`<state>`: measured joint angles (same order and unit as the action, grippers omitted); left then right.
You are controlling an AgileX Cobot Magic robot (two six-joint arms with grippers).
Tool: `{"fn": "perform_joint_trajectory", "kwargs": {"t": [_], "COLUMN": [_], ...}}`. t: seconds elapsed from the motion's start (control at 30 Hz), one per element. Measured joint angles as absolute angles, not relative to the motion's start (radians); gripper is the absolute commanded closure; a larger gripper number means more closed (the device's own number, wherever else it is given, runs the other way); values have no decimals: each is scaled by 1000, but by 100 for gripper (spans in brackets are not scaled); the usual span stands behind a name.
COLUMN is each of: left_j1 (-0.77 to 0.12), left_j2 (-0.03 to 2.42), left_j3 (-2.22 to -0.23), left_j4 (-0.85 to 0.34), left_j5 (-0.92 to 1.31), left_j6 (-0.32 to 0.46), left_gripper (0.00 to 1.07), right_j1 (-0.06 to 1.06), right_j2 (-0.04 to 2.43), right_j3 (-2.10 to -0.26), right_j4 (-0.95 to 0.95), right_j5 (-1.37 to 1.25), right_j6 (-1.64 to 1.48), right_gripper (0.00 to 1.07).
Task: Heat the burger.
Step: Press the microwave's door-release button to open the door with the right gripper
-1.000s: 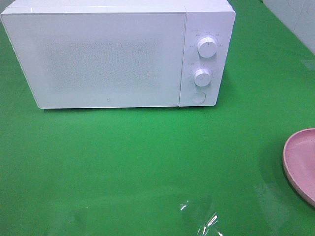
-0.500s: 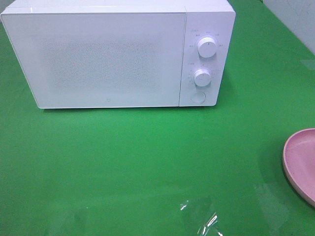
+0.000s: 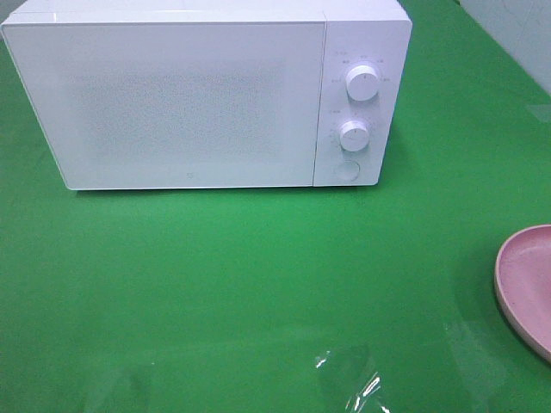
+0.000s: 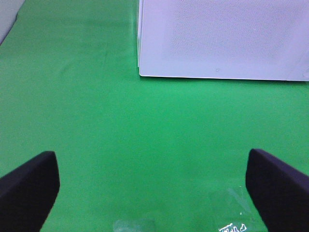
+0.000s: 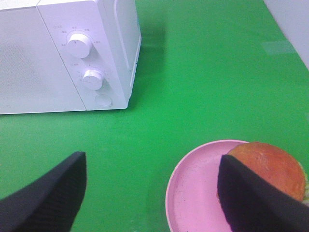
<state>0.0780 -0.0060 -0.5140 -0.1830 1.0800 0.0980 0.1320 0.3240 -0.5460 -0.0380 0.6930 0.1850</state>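
Observation:
The burger (image 5: 270, 166), with a glossy brown domed bun, sits on a flat pink plate (image 5: 193, 193) in the right wrist view; one dark finger partly covers it. In the exterior high view only the plate's edge (image 3: 525, 288) shows at the right border, and the burger is out of view there. My right gripper (image 5: 154, 193) is open above the plate's near side. My left gripper (image 4: 152, 186) is open and empty over bare green cloth. The white microwave (image 3: 207, 95) stands at the back with its door shut.
The microwave has two round knobs (image 3: 362, 82) and a round button (image 3: 347, 170) on its right panel. It also shows in the left wrist view (image 4: 222, 38) and the right wrist view (image 5: 63, 53). A green cloth (image 3: 258, 275) covers the table; a clear plastic scrap (image 3: 353, 383) lies at the front.

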Motion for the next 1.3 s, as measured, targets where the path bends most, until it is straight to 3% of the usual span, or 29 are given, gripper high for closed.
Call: {"fn": "perform_joint_trajectory", "kwargs": {"t": [0.93,1.3], "left_j1": [78,78], "left_j2": [-6,-6], "left_j3": [-514,-514], "left_j4": [-183,-183], "left_j5": [1080,1080], "left_j6": [98,98], "left_gripper": [10,10], "right_j1": [132,132], "right_j2": [801,964], "right_j3": [-546,-377], "right_j4": [-38,-30], "right_j5": [266,-288], "right_j6": [185,184], "right_gripper": [34,34]}}
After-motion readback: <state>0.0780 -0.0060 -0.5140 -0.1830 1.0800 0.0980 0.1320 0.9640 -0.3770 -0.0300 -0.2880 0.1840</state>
